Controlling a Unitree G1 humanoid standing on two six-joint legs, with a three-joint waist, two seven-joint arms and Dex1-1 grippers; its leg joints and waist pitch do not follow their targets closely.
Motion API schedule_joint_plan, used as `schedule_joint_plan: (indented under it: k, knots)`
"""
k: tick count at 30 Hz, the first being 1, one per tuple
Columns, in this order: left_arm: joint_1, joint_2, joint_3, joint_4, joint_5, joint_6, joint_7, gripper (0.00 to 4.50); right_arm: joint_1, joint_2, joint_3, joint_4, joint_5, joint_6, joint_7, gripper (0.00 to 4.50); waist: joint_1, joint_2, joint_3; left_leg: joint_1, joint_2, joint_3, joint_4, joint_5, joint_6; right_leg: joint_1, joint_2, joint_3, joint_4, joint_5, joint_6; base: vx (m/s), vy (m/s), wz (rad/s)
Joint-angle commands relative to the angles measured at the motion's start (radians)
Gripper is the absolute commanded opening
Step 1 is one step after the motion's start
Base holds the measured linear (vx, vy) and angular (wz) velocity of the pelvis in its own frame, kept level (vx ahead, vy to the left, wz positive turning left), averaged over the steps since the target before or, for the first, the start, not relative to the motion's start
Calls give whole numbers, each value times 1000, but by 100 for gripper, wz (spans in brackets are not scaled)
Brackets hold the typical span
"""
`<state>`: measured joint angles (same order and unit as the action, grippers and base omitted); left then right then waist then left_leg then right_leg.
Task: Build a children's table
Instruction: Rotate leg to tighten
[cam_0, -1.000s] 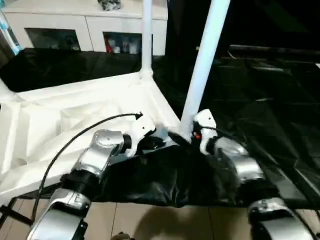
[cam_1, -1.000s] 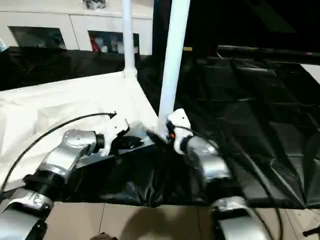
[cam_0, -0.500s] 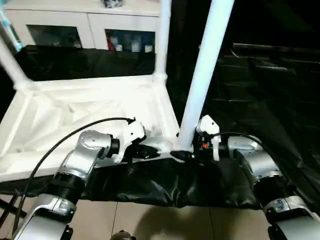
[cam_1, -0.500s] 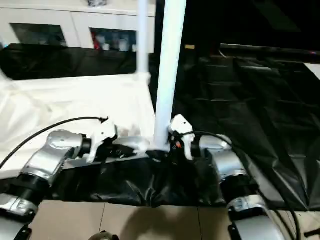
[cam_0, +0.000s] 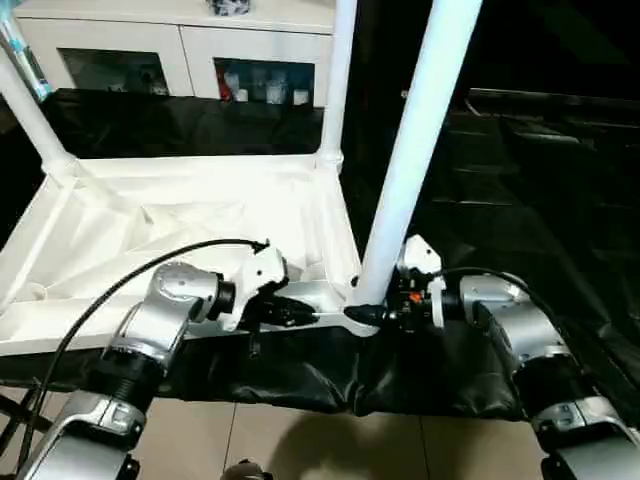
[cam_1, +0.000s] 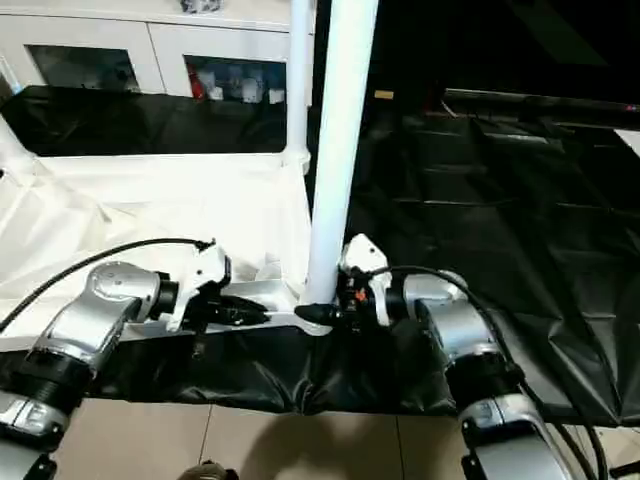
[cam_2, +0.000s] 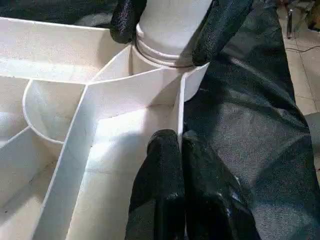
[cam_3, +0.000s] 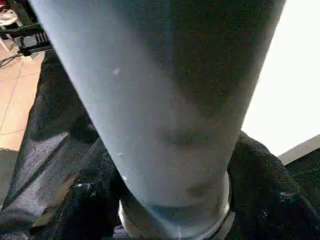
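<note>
The left gripper (cam_2: 179, 150) has its two black fingers (cam_2: 160, 165) pinched together on the thin upright rim wall of the table top (cam_0: 180, 225), just short of the rounded corner socket (cam_2: 165, 82). Beyond those fingertips, the right gripper (cam_2: 172, 30) reaches in from the right, its black fingers (cam_2: 220, 25) clamped on either side of the near leg (cam_0: 415, 150), right at the flared end where it enters that socket. In the right wrist view the leg's ringed base (cam_3: 175, 220) sits between the two dark pads, with the tube rising straight up from them.

Outward from both grippers, the white table top lies upside down, ribs and rim facing up, on a black plastic sheet (cam_0: 520, 190) that covers the surface beneath. The held leg stands nearly upright at the corner closest to the robot. A second leg (cam_0: 338, 80) stands in the far corner socket on the same side, and a third leg (cam_0: 28, 110) rises from the far corner beyond the left arm. Behind it all stands a white cabinet (cam_0: 180, 55) with glass doors.
</note>
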<state>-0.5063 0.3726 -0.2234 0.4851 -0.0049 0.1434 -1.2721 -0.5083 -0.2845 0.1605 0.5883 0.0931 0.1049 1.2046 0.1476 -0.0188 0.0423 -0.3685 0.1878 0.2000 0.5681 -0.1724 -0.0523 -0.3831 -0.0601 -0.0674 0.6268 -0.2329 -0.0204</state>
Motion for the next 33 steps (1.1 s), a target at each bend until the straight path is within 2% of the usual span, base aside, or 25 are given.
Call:
schedule_joint_plan:
  k: [1,2,3,4,5,6,7,8,9,10,12,14,15,16,17,20,21,22,24,25,26,27,30,31,33]
  knots:
    - [-2,-60,20,-15,-41,-11,85,0,28,52,55,-8,8,6,5,256,-1,-8,-55,15,59,-26,-49,-117,68,41,-98,54,-70,-36,-208,0,0,0]
    - [-4,-79,33,-6,-40,2,129,0,29,69,44,14,-4,0,-47,256,-5,-7,-53,15,60,-26,-51,-127,61,39,-99,55,-72,-54,-208,0,0,0]
    - [-19,-105,40,25,-16,-3,205,0,21,104,30,64,-35,-23,-158,256,-8,-14,-51,16,59,-27,-53,-141,52,38,-101,56,-76,-92,-204,0,0,0]
    - [-35,-137,43,50,9,-1,283,0,14,148,8,96,-42,-17,-261,256,-12,-16,-49,17,59,-27,-55,-151,44,36,-102,57,-79,-117,-201,0,0,0]
    - [-46,-159,47,63,20,13,332,0,9,177,-6,110,-40,-5,-317,255,-17,-13,-42,22,57,-29,-61,-186,24,32,-103,58,-90,-199,-190,0,0,0]
    - [-53,-173,48,74,27,20,362,0,7,195,-12,116,-37,1,-343,255,-18,-15,-42,24,56,-33,-63,-223,7,36,-109,57,-98,-293,-167,0,0,0]
    - [-56,-177,49,77,30,22,372,0,6,201,-14,118,-36,3,-351,255,-20,-15,-41,25,57,-33,-64,-231,3,35,-109,59,-101,-319,-156,0,0,0]
    - [-74,-206,48,101,47,30,432,0,3,240,-18,125,-36,-1,-397,255,-20,-12,-38,31,58,-33,-67,-257,-1,28,-107,61,-108,-355,-143,0,0,0]
    - [-74,-207,48,101,47,30,434,0,3,241,-18,125,-36,-2,-398,255,-22,-13,-36,33,57,-36,-69,-281,-5,28,-109,63,-111,-386,-134,0,0,0]
    - [-95,-241,52,125,55,35,494,0,-17,287,-30,150,-40,-1,-480,255,-20,-3,-38,35,58,-38,-69,-285,-9,29,-112,64,-111,-390,-132,0,0,0]
    - [-112,-268,52,144,63,35,542,0,-40,326,-43,181,-52,-1,-572,255,-28,-8,-41,37,58,-38,-73,-280,-21,28,-109,64,-109,-362,-137,0,0,0]
    - [-120,-286,47,154,75,22,561,0,-60,356,-43,211,-76,-18,-643,255,-30,0,-45,32,58,-38,-71,-256,-16,32,-107,65,-103,-290,-148,0,0,0]
    - [-126,-297,39,159,88,7,557,0,-69,378,-43,225,-83,-45,-650,255,-32,-2,-47,30,56,-35,-69,-234,-10,33,-106,65,-99,-240,-156,0,0,0]
    - [-126,-296,29,159,96,-4,545,0,-70,379,-41,226,-88,-57,-652,290,-32,-3,-47,28,54,-34,-66,-220,2,36,-107,65,-98,-213,-160,0,0,0]
    - [-125,-292,22,157,99,-8,530,0,-70,378,-45,227,-83,-59,-646,310,-30,1,-48,27,54,-34,-65,-214,8,37,-109,66,-98,-204,-161,0,0,0]
    - [-121,-281,16,153,101,-17,507,0,-66,368,-56,217,-63,-51,-616,334,-30,0,-50,23,54,-33,-65,-185,24,41,-104,64,-92,-149,-168,0,0,0]
    - [-122,-273,15,156,101,-25,501,0,-65,360,-64,211,-52,-49,-598,353,-31,1,-49,23,54,-33,-65,-187,30,42,-104,63,-92,-140,-173,0,0,0]
    - [-122,-267,15,158,101,-31,499,0,-66,352,-65,209,-50,-51,-593,353,-31,1,-48,24,55,-33,-66,-192,30,41,-104,63,-93,-150,-173,0,0,0]
    - [-119,-252,18,157,98,-52,481,0,-68,327,-65,211,-56,-68,-579,375,-31,-1,-46,26,57,-34,-68,-221,23,40,-106,63,-97,-200,-168,0,0,0]
    - [-112,-237,24,149,91,-61,449,0,-73,294,-63,220,-71,-95,-564,388,-31,-4,-46,25,57,-34,-69,-226,22,40,-106,63,-99,-211,-165,0,0,0]
    - [-112,-237,24,149,91,-61,449,0,-73,294,-63,220,-71,-95,-564,388,-31,-3,-46,24,58,-35,-69,-224,23,41,-107,63,-97,-210,-165,0,0,0]
    - [-99,-219,26,128,73,-66,395,0,-74,255,-61,221,-74,-123,-508,388,-30,-7,-48,23,57,-33,-67,-210,27,42,-107,63,-96,-193,-166,0,0,0]
    - [-81,-198,20,99,55,-67,331,0,-77,218,-61,214,-69,-135,-450,388,-28,-6,-52,18,56,-32,-62,-167,44,45,-106,63,-88,-126,-179,0,0,0]
    - [-77,-193,18,93,51,-67,316,0,-78,210,-62,211,-65,-135,-436,388,-28,-9,-54,14,55,-31,-58,-135,57,48,-105,61,-80,-73,-187,0,0,0]
    - [-61,-171,9,66,35,-66,254,0,-83,178,-63,193,-46,-128,-364,388,-25,-8,-58,11,55,-28,-51,-92,83,46,-100,59,-70,8,-204,0,0,0]
